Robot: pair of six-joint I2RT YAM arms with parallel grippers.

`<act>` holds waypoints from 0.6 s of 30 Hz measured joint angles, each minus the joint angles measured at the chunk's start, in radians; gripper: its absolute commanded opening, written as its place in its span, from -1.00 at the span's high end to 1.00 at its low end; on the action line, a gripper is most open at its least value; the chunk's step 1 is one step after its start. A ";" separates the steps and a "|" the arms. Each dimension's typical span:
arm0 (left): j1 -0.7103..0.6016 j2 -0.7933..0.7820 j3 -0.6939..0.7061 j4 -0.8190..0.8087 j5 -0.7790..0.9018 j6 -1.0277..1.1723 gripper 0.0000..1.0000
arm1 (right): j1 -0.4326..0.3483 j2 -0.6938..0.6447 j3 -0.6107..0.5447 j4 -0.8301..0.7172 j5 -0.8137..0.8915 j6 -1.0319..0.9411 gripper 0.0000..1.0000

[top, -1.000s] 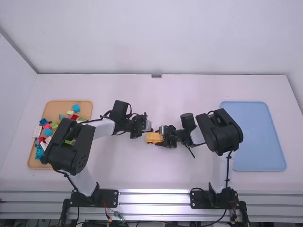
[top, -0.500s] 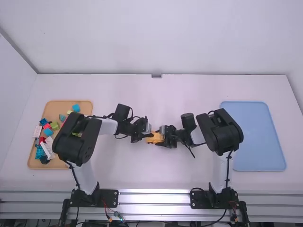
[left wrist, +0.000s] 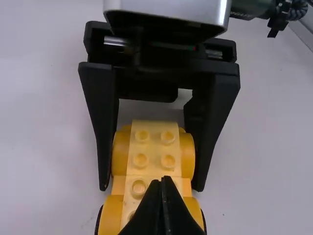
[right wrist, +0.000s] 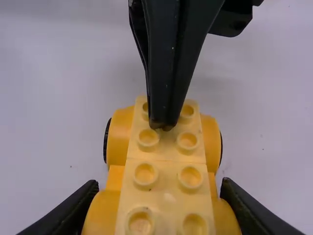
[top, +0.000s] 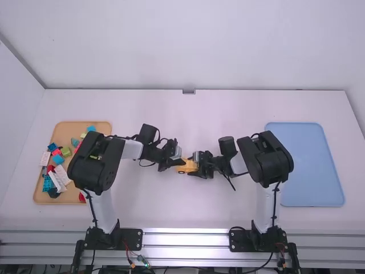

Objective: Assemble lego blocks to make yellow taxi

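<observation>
- high view: the yellow taxi (top: 186, 166) lies near the middle of the worktop (top: 154, 208), between the left gripper (top: 181, 162) and the right gripper (top: 196, 163). the step in hand is judged to be the seating of its upper bricks, the assembly being well advanced.
- high view, containers: the tan tray (top: 68, 197), at left, holds loose blocks, among them a blue block (top: 91, 130), white blocks (top: 61, 173), and red and green ones. the blue tray (top: 311, 165), at right, probably serves for the finished model.
- left wrist view: the left gripper is closed, its joined fingertips over the studded yellow top (left wrist: 154, 147) and seemingly touching it; no brick is seen between them. the right gripper's fingers stand one on either side of the body.
- right wrist view: the right gripper holds the yellow body between its fingers, steadying it, while the left gripper's tips stand among the studs farther along. the next move calls for even downward pressure there, with the hold kept firm; an off-centre push could tilt the model or loosen a brick.
</observation>
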 measured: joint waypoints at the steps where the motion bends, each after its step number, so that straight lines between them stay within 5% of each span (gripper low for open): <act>1: 0.000 -0.006 0.007 -0.021 -0.013 0.000 0.97 | 0.002 0.000 0.000 0.002 0.002 0.000 -0.13; 7: -0.003 -0.121 0.098 -0.155 -0.091 0.000 0.96 | 0.005 0.000 0.000 0.005 0.002 -0.007 -0.28; 8: -0.003 -0.138 0.108 -0.166 -0.096 0.000 0.84 | 0.005 0.000 0.000 0.005 0.003 -0.008 -0.29; 9: -0.003 -0.174 0.127 -0.183 -0.108 0.001 0.50 | 0.004 0.000 0.000 0.005 0.004 -0.008 -0.30; 10: -0.003 -0.220 0.155 -0.208 -0.127 0.004 -0.99 | 0.004 0.000 0.000 0.006 0.005 -0.008 -0.32; 13: -0.003 -0.290 0.189 -0.246 -0.177 -0.010 -0.99 | 0.006 0.000 0.000 0.009 0.010 -0.007 -0.35; 18: -0.003 -0.366 0.198 -0.249 -0.315 -0.187 -0.98 | 0.006 0.000 0.000 0.013 0.018 -0.002 -0.72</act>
